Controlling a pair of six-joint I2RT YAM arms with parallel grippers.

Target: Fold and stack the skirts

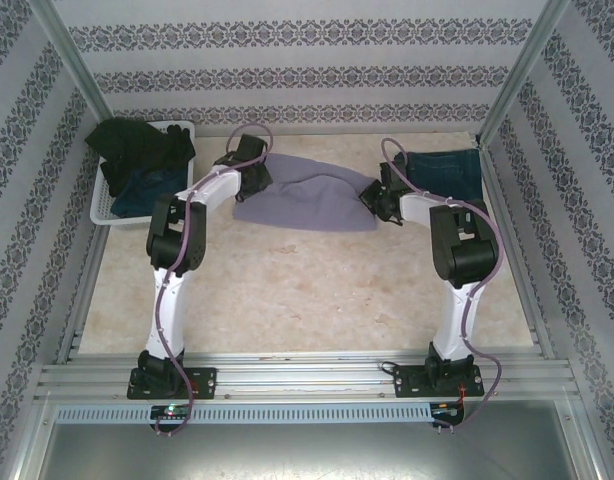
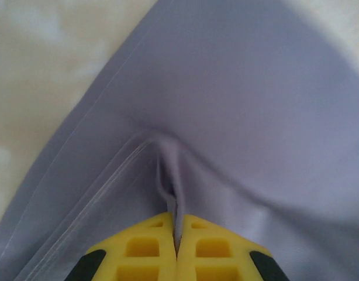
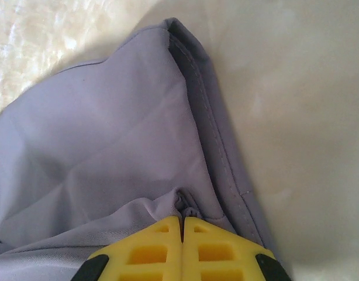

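While both tools were clenched on the lavender skirt (image 1: 307, 205), it lay spread across the far middle of the counter (image 1: 307, 300). The left tool (image 1: 257, 178) pinched the skirt's left edge and the right tool (image 1: 373, 196) pinched its right edge. In the left wrist view, the left fingers (image 2: 144, 249) were pressed together with a thin fold of lavender cloth caught between them, and a stitched hem ran off to one side. In the right wrist view, the right fingers (image 3: 220, 249) were closed on a bunched bit of cloth just beside the seamed edge, and a skirt corner pointed away over bare counter. Between the tools the cloth's near edge curved; I could not tell whether it was lifted or flat. A denim skirt (image 1: 442, 172) lay at the far right, just behind the right tool. A white basket (image 1: 100, 210) sat at the far left, with a black skirt (image 1: 137, 145) heaped at its far end and a second denim skirt (image 1: 147, 192) at its near end.
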